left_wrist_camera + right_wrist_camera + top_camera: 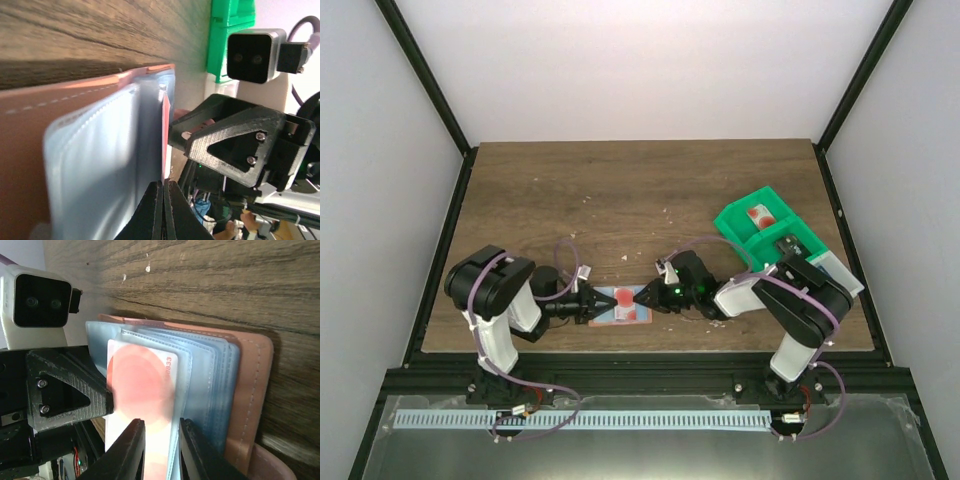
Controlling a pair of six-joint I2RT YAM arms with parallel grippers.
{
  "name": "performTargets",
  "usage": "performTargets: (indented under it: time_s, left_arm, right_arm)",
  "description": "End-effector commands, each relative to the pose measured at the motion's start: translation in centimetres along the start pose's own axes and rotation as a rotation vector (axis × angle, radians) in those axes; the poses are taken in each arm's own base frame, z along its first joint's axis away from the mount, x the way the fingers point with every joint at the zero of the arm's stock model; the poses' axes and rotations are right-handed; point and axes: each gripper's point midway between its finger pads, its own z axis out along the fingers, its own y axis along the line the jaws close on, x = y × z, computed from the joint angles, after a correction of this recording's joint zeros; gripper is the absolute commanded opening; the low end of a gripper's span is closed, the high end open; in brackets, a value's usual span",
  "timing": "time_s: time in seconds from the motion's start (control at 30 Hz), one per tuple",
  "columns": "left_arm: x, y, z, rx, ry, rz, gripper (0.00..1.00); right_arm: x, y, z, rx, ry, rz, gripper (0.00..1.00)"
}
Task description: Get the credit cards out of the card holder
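- Red-and-white card [145,390] sits in a clear sleeve of the open holder [250,390], near the front edge of the table [620,200]. If the sleeve clings, a pull probably drags the whole holder along.
- Right gripper [162,422]: fingers narrowly spread at the card's long side, no sure pinch, so it could slip.
- Left gripper [163,187]: fingers pressed together at the card's left edge, a weak anchor I'd say.
- Card and holder lie flat, the holder's long axis left-right but the card's front-back, its long side toward the right gripper.

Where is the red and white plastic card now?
The red and white card lies in the open tan-pink card holder near the wooden table's front edge in the top view, between the left gripper and the right gripper.
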Motion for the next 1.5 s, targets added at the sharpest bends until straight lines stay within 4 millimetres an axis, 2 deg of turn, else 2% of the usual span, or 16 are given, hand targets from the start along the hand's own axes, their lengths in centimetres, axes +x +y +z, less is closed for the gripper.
performTargets:
  time_s: [0.0,0.23,0.4,0.57,0.6,1.1,1.47]
  left_arm:
    - [0.3,-2.0,-0.4,0.117,-0.001,0.015,0.00]
    - [0.9,-3.0,-1.0,0.198,-0.005,-0.019,0.00]
    - [1.0,-2.6,-1.0,0.195,-0.010,-0.032,0.00]
    - [0.9,-2.7,-1.1,0.197,-0.014,-0.019,0.00]
    - [0.9,-2.7,-1.0,0.195,-0.014,-0.017,0.00]
    - [1.1,0.1,-1.2,0.052,-0.056,0.013,0.00]
    - [0.1,1.3,-1.3,-0.092,-0.081,0.108,0.00]
  right_arm:
    - [0.4,-0.2,0.2,-0.002,0.013,0.011,0.21]
    - [0.5,-0.9,0.1,0.028,0.008,0.029,0.21]
    - [0.6,-0.6,0.3,0.007,0.019,0.028,0.20]
    - [0.7,0.0,0.1,-0.027,0.015,0.025,0.02]
    - [0.7,0.0,0.1,-0.031,0.014,0.027,0.01]
    - [-0.7,-0.1,-1.0,0.017,-0.058,-0.028,0.01]
    - [-1.1,-1.5,-0.9,0.072,-0.074,-0.032,0.01]
